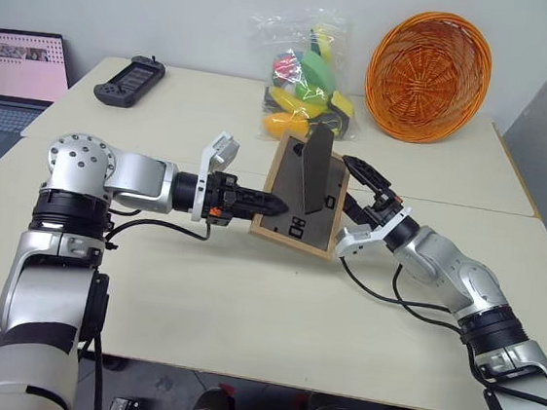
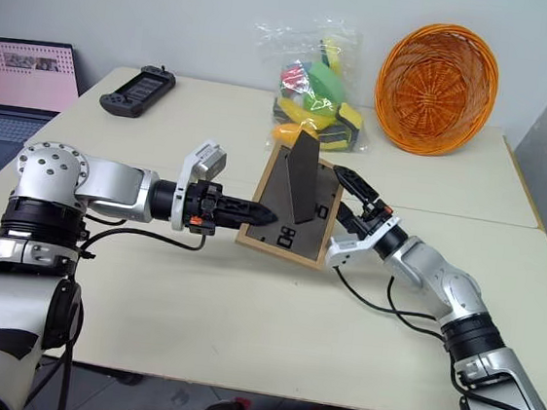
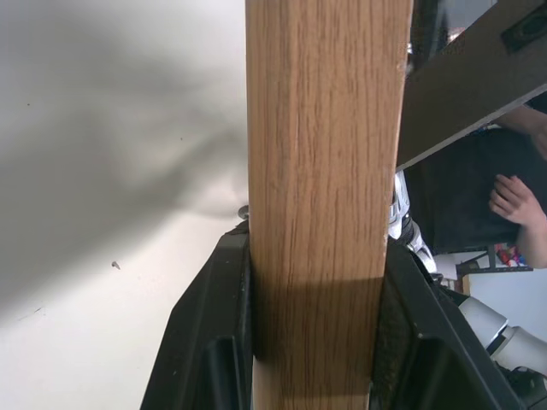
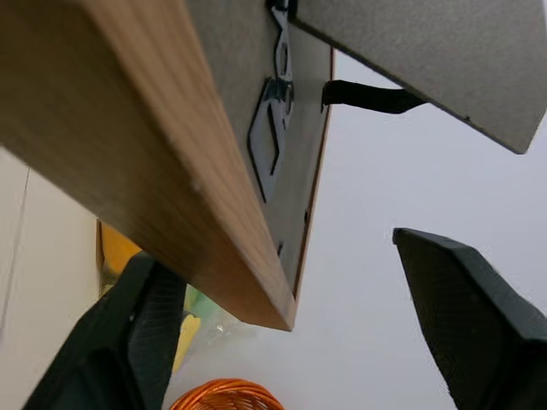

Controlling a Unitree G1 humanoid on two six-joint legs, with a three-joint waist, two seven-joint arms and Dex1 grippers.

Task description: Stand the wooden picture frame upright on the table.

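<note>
A small rectangular light-wood picture frame (image 1: 300,196) with a dark grey back panel is held up above a large pale cream-beige table (image 1: 244,300), tilted, its back facing the camera. Its grey fold-out stand (image 1: 313,170) is swung out from the back panel. The frame's long axis runs up and down, leaning away toward the orange wicker basket (image 1: 430,77) at the table's far edge. The left gripper (image 1: 273,205) reaches in level from the frame's left side, and its two black fingers are clamped on the frame's left wooden edge, as the left wrist view shows plainly. The right gripper (image 1: 361,190) sits just beside the frame's right edge, pointing about level, with its fingers spread wide; the right wrist view shows the frame's corner lying between them with a clear gap on one side, so it grips nothing. The frame lies between the two grippers, held by the left and closest to the right along its right edge. To stand it up, the frame's lower edge and the tip of the stand would likely both need to meet the table, with the left arm lowering it.
</note>
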